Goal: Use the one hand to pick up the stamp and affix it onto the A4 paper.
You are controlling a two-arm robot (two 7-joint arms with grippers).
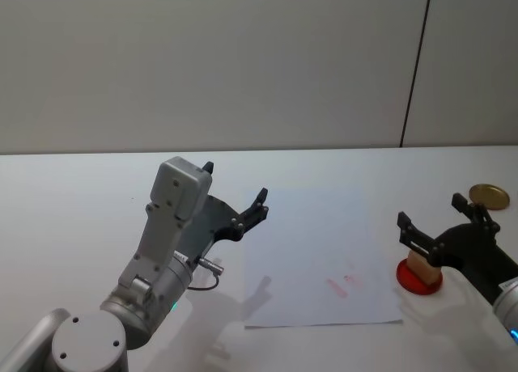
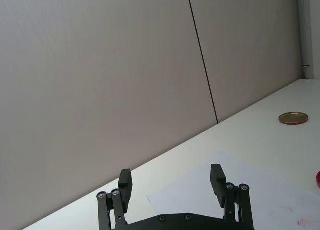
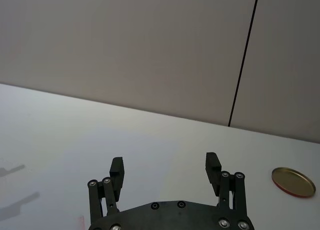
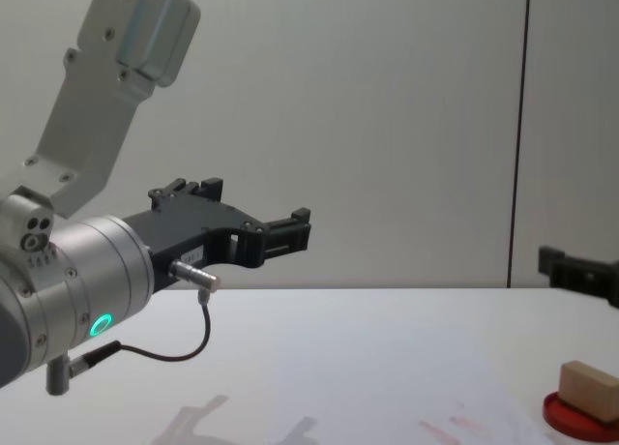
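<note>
Surface (image 1: 81,186) was white and carried a sheet of paper (image 1: 324,226) at centre, with faint red smudges (image 1: 344,283) on it. Left claw (image 1: 235,183) was spread, raised over the surface just left of the paper, idle. Right claw (image 1: 430,209) was spread too, nothing between its fingers, hanging above the stamp with a clear gap in the chest view. Red ink pad (image 1: 419,283) sat at the paper's right edge, with a gold lid (image 1: 489,196) farther back. Stamp (image 1: 418,263), a small wood block, rested on the pad, not gripped. Step judged: approach before the grasp. Next move needs the right claw to drop, straddle the block and pinch it, then carry it left over the paper and press down.
</note>
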